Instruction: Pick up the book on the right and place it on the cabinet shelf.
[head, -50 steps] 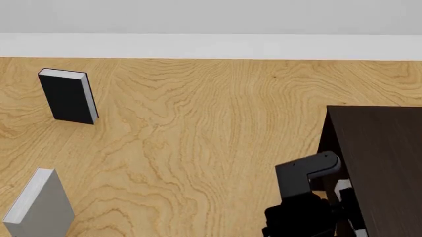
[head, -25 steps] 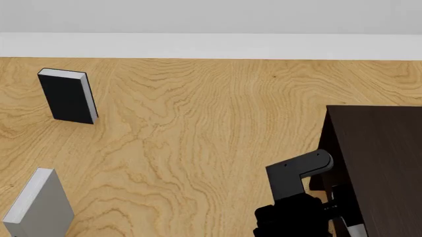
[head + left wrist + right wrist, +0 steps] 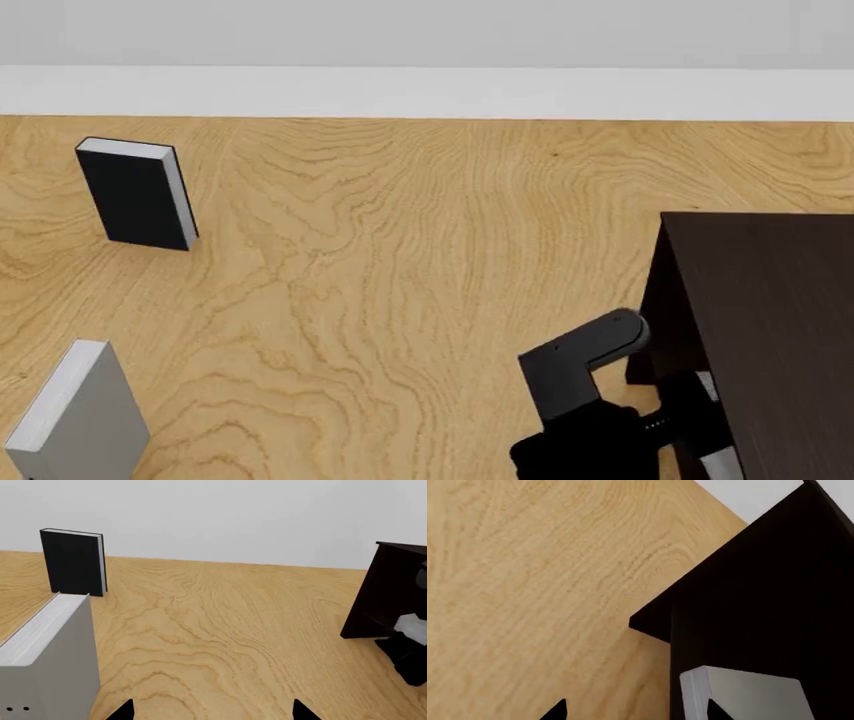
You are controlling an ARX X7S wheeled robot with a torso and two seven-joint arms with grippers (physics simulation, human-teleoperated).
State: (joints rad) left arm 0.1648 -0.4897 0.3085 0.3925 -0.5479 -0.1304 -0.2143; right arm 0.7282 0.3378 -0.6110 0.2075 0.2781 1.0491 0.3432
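Right gripper at the cabinet opening, book inside.

The right gripper (image 3: 634, 711) shows two fingertips spread apart, nothing between them; whether they touch the book (image 3: 747, 695) cannot be determined. The book sits within the dark cabinet (image 3: 774, 300), white page edge facing outward; its long axis cannot be determined. The left gripper (image 3: 210, 711) is likewise spread and holds nothing.

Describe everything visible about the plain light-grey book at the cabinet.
The book is a plain light-grey hardcover with white page edges and no markings. In the right wrist view it sits within the dark opening of the cabinet, framed by its near-black panels, right in front of the right hand. The head view shows only slivers of it beside the cabinet's side, behind the right arm. The hand does not grip it.
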